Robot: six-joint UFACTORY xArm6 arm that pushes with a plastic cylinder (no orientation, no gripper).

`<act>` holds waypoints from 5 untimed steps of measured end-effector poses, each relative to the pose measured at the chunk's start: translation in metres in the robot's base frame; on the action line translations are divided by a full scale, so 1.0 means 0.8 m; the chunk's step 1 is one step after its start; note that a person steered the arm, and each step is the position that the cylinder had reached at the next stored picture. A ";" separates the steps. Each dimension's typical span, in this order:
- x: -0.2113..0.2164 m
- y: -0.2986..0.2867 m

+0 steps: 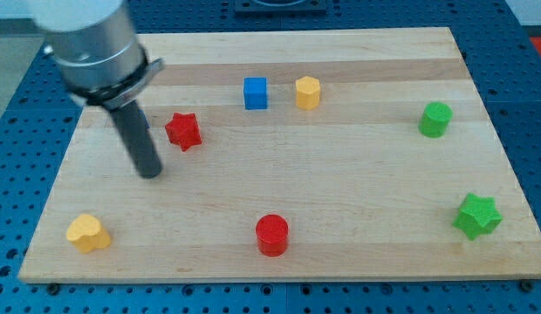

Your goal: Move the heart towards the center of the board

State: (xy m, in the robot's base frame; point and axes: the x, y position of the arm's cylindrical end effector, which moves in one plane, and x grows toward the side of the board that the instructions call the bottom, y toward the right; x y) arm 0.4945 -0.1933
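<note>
The yellow heart (87,233) lies near the board's bottom left corner. My tip (150,172) rests on the board above and to the right of the heart, well apart from it. The red star (183,131) sits just up and to the right of my tip, not touching it.
A blue cube (256,92) and a yellow hexagon (308,92) sit near the view's top middle. A red cylinder (272,235) is at the bottom middle. A green cylinder (435,119) and a green star (476,216) are at the right. The wooden board (358,174) lies on a blue pegboard table.
</note>
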 end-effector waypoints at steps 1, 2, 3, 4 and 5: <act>0.005 -0.036; 0.005 -0.075; 0.025 -0.137; 0.033 -0.139; 0.132 -0.139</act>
State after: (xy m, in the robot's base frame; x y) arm 0.5999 -0.3043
